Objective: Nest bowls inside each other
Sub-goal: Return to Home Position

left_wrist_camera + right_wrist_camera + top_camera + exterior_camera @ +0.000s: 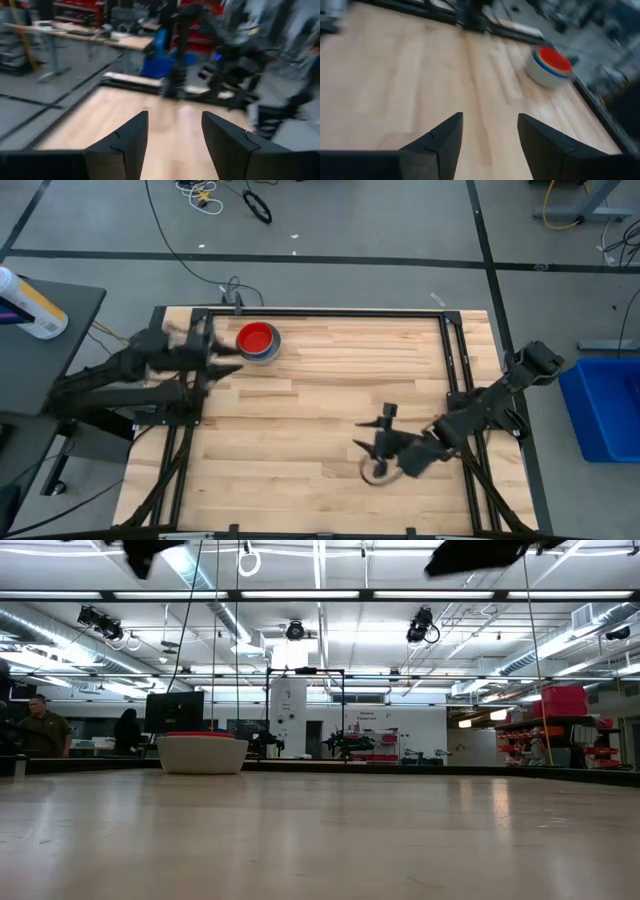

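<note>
The bowls stand as one nested stack [258, 342] near the table's far left corner, resting on the base of the outer grey bowl [540, 74]. Blue and yellow rims show inside it, and the red bowl [554, 57] is on top. The low view shows the stack [203, 752] with the red rim at its top. My left gripper [228, 350] hovers just left of the stack, open and holding nothing [175, 117]. My right gripper [372, 430] hangs open over the near right part of the table, far from the stack, with nothing between its fingers [490, 117].
A black frame [320, 312] runs round the wooden table top [320, 400]. A blue bin [605, 405] stands on the floor to the right, and a side table with a white bottle [30, 305] is at the left. People show in the room behind [45, 725].
</note>
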Controlling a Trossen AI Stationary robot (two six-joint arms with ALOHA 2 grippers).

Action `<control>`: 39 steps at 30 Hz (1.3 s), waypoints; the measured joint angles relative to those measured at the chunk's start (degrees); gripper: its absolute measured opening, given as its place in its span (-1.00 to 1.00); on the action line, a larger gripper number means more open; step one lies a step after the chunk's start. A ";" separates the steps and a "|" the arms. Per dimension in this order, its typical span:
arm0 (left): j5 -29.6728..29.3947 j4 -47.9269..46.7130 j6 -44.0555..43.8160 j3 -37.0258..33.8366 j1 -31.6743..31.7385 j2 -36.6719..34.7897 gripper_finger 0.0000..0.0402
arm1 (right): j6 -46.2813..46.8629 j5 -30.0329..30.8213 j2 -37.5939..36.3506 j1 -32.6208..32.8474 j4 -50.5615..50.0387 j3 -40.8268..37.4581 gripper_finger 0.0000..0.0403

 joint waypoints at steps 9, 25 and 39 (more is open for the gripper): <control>-17.50 -5.20 -9.97 -19.28 -28.57 -23.99 -0.04 | -2.26 1.94 -13.72 11.79 -1.28 -2.98 -0.05; -36.86 10.59 -1.30 -35.29 -44.04 -24.91 -0.04 | -8.51 -10.14 -39.73 15.88 52.87 -50.56 -0.17; -41.80 10.89 0.37 -35.40 -44.32 -21.51 -0.04 | 2.80 -24.35 -38.25 15.26 44.97 -51.17 -0.20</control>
